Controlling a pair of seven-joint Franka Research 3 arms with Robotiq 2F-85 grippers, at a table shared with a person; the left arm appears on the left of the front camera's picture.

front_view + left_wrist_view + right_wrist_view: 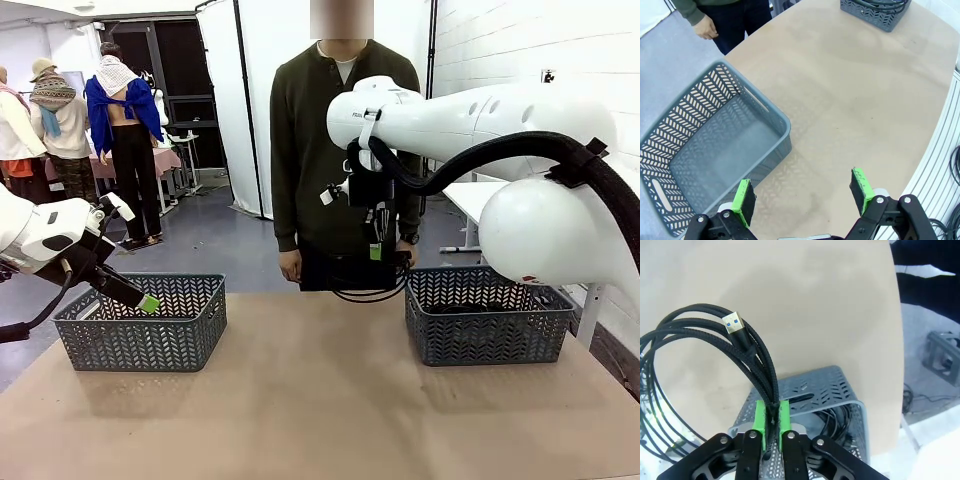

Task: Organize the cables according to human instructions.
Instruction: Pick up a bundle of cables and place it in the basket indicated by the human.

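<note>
right end effector (378,250) hangs above the table (320,400) beside the right basket (485,315), in front of the human (340,150), with a looped cable (370,290) dangling below it, probably lifted clear to be carried where the person directs. at far left, the left end effector (140,298) hovers over the left basket (145,320); that basket looks empty; the right one is the likely destination.

from the left wrist, the left end effector (802,192) has its green pads (743,197) spread wide with nothing between them, poised over the near corner of the left basket (760,107). the right basket (875,12) sits far across the table (850,100).

from the right wrist, the right end effector (770,420) is clamped tight on the cable (705,340), a braided bundle with a gold-tipped usb plug (734,324). below lies the right basket (815,390), holding more cables (837,422).
</note>
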